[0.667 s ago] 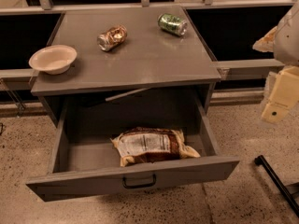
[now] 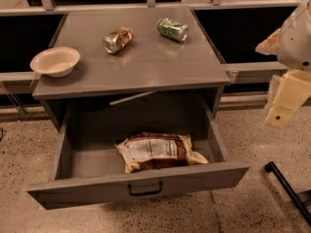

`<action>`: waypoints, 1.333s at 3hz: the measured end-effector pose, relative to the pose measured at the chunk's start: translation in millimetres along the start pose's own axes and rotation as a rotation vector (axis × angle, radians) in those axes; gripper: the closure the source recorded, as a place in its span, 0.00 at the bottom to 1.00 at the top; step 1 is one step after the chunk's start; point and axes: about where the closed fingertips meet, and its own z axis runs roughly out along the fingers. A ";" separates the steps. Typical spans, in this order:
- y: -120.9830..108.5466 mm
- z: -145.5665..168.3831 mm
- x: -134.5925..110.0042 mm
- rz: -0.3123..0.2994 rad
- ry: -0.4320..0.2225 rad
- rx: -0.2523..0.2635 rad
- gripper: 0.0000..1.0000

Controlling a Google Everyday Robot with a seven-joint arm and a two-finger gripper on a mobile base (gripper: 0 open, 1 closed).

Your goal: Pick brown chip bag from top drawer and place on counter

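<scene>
The brown chip bag (image 2: 158,152) lies flat in the open top drawer (image 2: 138,186), label panel up, near the drawer's front and slightly right of middle. The drawer is pulled fully out, with its black handle on the front panel. The counter (image 2: 160,62) is the grey top of the cabinet above it. My gripper (image 2: 278,114) hangs at the far right of the view, cream-coloured and pointing down. It is to the right of the cabinet, well apart from the bag and above floor level.
On the counter are a crushed copper-coloured can (image 2: 118,39), a green can (image 2: 172,29) and a white bowl (image 2: 55,61) at the left edge. A black bar (image 2: 286,188) lies on the speckled floor at lower right. Dark shelving runs behind the cabinet.
</scene>
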 end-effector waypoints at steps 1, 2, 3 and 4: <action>-1.0 19.0 -6.2 -0.020 -0.042 -0.037 0.00; 0.1 93.1 -29.5 -0.067 -0.148 -0.113 0.00; 1.8 134.9 -41.4 -0.093 -0.179 -0.137 0.00; 9.2 176.8 -57.9 -0.137 -0.196 -0.198 0.18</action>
